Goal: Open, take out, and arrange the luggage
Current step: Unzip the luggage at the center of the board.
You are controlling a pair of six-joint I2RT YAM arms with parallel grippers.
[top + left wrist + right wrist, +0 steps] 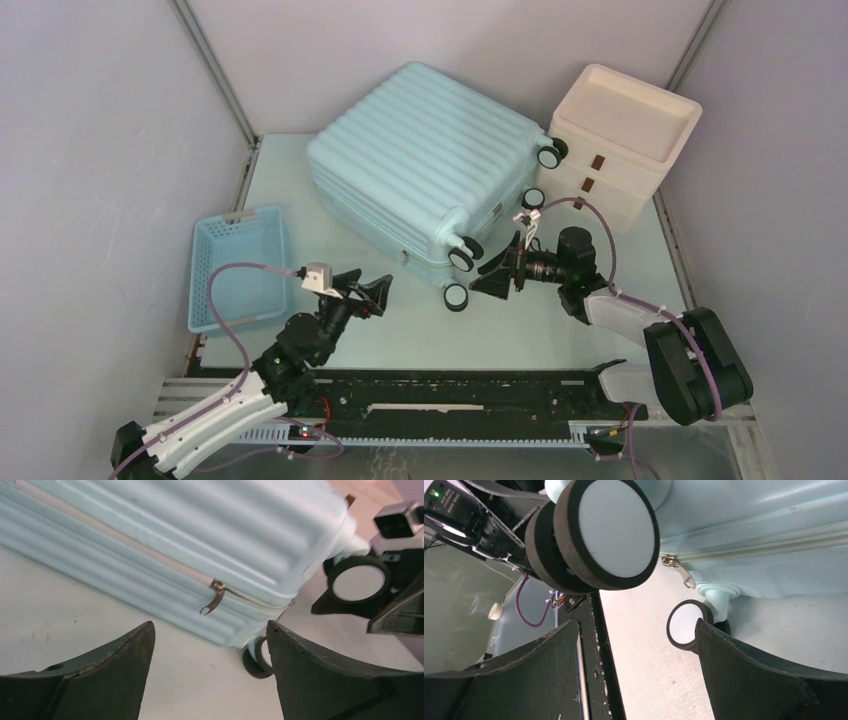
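Top external, blue basket (238, 268): far left on the bench (400, 335); nothing visible inside it.
Left jaws: spread wide and holding nothing, aimed at the near edge of the luggage (425, 160) but apart from it.
Luggage position: mid-bench, lying on its broad side and shut, so its contents are hidden.
Zip pull (212, 601): a small tab hanging flat against the ribbed shell, ahead of the left jaws.
Risk at the zip: such wide jaws may close on the shell instead of the thin tab, or slip off it. A tug could also drag the whole luggage across the bench rather than run the zip.
Right jaws: spread and empty, just beside the wheels (616, 530) at the near right corner.
Risk at the corner: nudging a wheel may shift the luggage, and both arms work close together there and could clash.
White box (620, 140): just beside the luggage on the far right. Its top tray shows nothing, and its drawers are shut.
Risk at the box: a swinging lid may strike it.
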